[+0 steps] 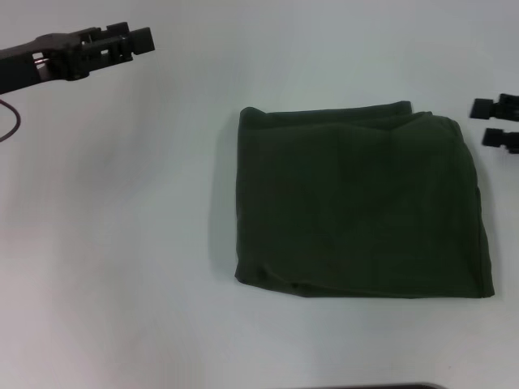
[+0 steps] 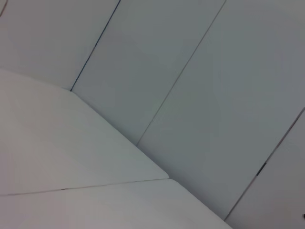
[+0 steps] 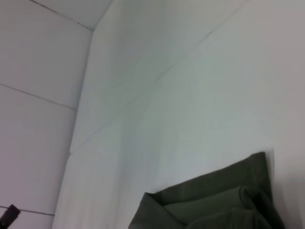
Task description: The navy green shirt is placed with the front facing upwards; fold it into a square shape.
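across the whole head view spreads a white table (image 1: pixel 122 267), and right of centre on it lies the navy green shirt (image 1: pixel 361 203), folded into a rough square with its plain side up and no print showing. its layered edges bunch a little along the top and the lower left corner. at the upper left of the frame hangs the left gripper (image 1: pixel 138 39), well apart from the shirt, its dark fingers open around nothing. at the right edge, just beside the shirt's upper right corner, sits the right gripper (image 1: pixel 496 121), its two fingertips spread with a clear gap and gripping nothing. at the bottom of the right wrist view shows a folded corner of the shirt (image 3: pixel 214 200) on the table.
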`<state>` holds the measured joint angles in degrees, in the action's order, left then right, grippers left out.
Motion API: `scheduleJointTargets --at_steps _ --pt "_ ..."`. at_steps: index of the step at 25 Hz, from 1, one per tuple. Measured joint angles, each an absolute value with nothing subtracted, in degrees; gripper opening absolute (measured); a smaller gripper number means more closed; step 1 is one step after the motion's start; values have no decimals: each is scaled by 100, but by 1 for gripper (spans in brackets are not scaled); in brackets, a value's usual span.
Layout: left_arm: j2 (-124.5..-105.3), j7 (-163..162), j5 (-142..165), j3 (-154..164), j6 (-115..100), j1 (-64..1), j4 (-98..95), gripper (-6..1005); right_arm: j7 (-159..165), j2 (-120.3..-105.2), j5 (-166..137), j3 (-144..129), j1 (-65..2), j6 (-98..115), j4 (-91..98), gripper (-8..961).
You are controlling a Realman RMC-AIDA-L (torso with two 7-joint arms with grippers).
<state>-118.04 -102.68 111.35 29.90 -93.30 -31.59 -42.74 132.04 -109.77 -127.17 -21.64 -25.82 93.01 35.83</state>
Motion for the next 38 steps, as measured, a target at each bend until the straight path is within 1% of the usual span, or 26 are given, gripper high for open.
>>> scheduleJointTargets --at_steps 3,8,17,19,23,27,33,38 --pt "-11804 -10267 11134 2984 -9325 -3192 -4274 697 13174 -11022 -12717 -2275 -2682 9100 3381 905" --pt "-11803 -10265 11134 2998 -9299 -3214 -4272 697 13157 -11152 -12701 -2384 -2773 8852 3272 900" --pt "-11803 -10202 11134 2997 -9187 -3226 -4269 698 13101 -11268 -12553 -2328 -2943 8577 3119 874" --pt "-11812 -10198 11135 2997 -9180 -3226 -4265 698 13039 -11319 -12404 -2331 -2973 8534 3101 869" --pt "-11825 -10196 11135 2996 -9178 -3226 -4262 698 12849 -11476 -12094 -2345 -3019 8429 3093 857" --pt "-11838 -10188 11135 2989 -9152 -3225 -4262 697 12682 -11569 -11998 -2327 -3052 8368 3081 846" --pt "-11846 -10186 11135 2997 -9106 -3216 -4262 695 12559 -11574 -11706 -2272 -2895 8274 3109 829" --pt "-11853 -10193 11135 2975 -9105 -3185 -4262 694 12455 -11504 -11491 -2228 -2659 8213 3090 815"
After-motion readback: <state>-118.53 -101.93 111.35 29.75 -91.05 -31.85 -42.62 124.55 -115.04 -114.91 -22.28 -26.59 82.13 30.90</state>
